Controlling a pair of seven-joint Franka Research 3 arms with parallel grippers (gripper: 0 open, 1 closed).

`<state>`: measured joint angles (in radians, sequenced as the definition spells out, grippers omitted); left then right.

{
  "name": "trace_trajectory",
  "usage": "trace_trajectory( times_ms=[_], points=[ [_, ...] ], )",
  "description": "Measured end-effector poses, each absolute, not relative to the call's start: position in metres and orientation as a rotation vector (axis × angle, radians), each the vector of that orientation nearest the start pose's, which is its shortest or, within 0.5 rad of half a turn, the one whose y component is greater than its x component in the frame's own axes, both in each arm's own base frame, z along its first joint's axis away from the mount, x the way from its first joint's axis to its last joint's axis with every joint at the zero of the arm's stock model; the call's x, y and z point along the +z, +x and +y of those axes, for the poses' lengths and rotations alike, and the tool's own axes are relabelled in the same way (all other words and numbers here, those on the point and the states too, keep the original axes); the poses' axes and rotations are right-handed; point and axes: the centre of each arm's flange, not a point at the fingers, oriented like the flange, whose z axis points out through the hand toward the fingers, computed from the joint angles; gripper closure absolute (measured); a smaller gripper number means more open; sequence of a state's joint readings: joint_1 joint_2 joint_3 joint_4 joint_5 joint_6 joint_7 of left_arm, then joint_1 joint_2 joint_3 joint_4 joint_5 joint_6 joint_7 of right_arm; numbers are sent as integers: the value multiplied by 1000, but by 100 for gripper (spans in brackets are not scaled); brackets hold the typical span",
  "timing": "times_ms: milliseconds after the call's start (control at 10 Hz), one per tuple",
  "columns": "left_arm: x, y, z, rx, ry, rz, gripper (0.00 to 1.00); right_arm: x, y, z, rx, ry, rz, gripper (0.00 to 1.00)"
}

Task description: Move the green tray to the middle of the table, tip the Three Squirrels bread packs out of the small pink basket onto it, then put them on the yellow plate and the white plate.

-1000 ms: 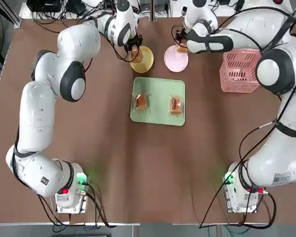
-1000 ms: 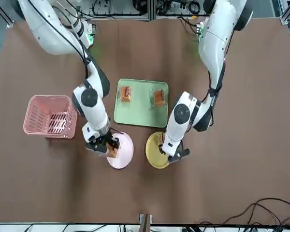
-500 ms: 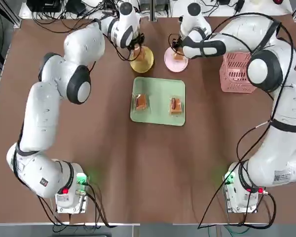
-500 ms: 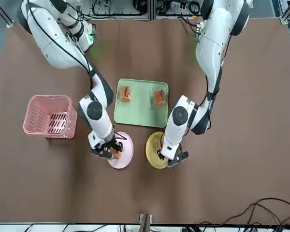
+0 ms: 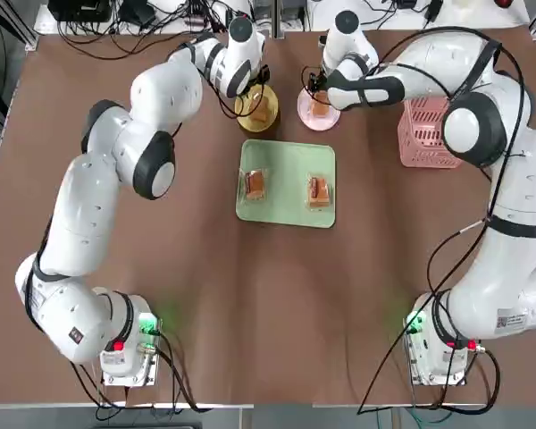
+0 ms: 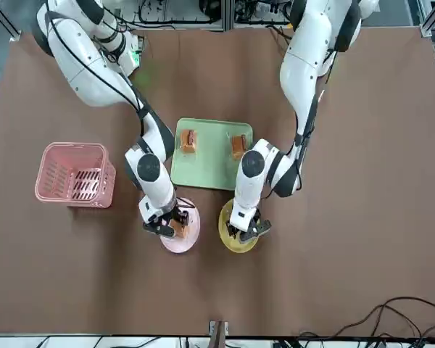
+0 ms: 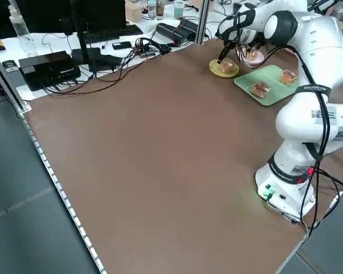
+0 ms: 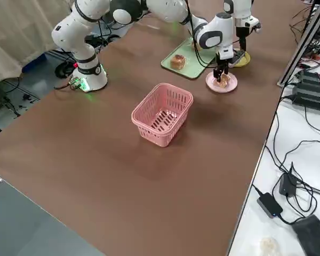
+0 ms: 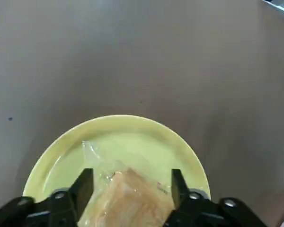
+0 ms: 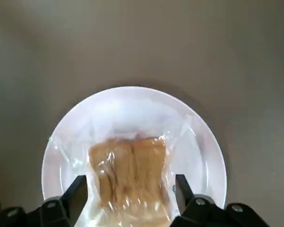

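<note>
The green tray (image 5: 287, 159) lies at mid-table with two bread packs (image 5: 255, 184) (image 5: 318, 190) on it. At the far side, my left gripper (image 9: 131, 188) stands open over the yellow plate (image 9: 117, 121). A bread pack (image 9: 130, 201) lies on that plate between its fingers (image 9: 85, 185). My right gripper (image 10: 131, 193) hangs open over the white plate (image 10: 132, 100), astride another bread pack (image 10: 131, 170) that rests there. The small pink basket (image 8: 162, 113) stands upright and empty at the right; the right arm partly covers it in the top view.
Cables, a keyboard and boxes (image 7: 57, 63) line the bench beyond the table's far edge. Both arms reach across the table's sides to the plates, and their bases (image 5: 125, 353) sit at the near edge. Brown tabletop (image 5: 277, 304) stretches between tray and bases.
Both grippers have spread their fingers and let go of the bread packs, which now lie on the yellow and white plates. Both hands have shifted slightly farther over the plates.
</note>
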<state>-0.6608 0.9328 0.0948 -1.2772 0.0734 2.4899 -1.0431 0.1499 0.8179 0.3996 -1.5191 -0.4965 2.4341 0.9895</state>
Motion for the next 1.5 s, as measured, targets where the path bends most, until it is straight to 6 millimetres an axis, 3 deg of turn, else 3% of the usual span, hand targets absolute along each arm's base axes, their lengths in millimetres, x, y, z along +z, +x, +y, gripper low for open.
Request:
trace_trajectory(
  times_ms=[100, 200, 400, 600, 800, 1100, 1300, 1500],
  points=[
    [216, 645, -431, -465, -3169, -608, 4, 221, 645, 333, -277, -3034, 349, 11],
    [219, 647, -429, -473, -3170, -613, 0, 225, 645, 335, -270, -3032, 347, 6],
    [233, 650, -424, -452, -3154, -570, 0, 251, 638, 336, -259, -3057, 339, 3],
    [264, 638, -417, -284, -3089, -460, 0, 284, 603, 333, -264, -3101, 284, 1],
    [280, 589, -423, -123, -3080, -372, 0, 296, 545, 340, -233, -3151, 220, 1],
    [279, 470, -427, 100, -3047, -236, 0, 264, 445, 383, -111, -3204, 182, 1],
    [283, 413, -439, 149, -3061, -282, 0, 245, 411, 390, -72, -3200, 155, 1],
    [270, 383, -455, 71, -3141, -447, 0, 235, 389, 392, -66, -3167, 150, 1]
  ],
)
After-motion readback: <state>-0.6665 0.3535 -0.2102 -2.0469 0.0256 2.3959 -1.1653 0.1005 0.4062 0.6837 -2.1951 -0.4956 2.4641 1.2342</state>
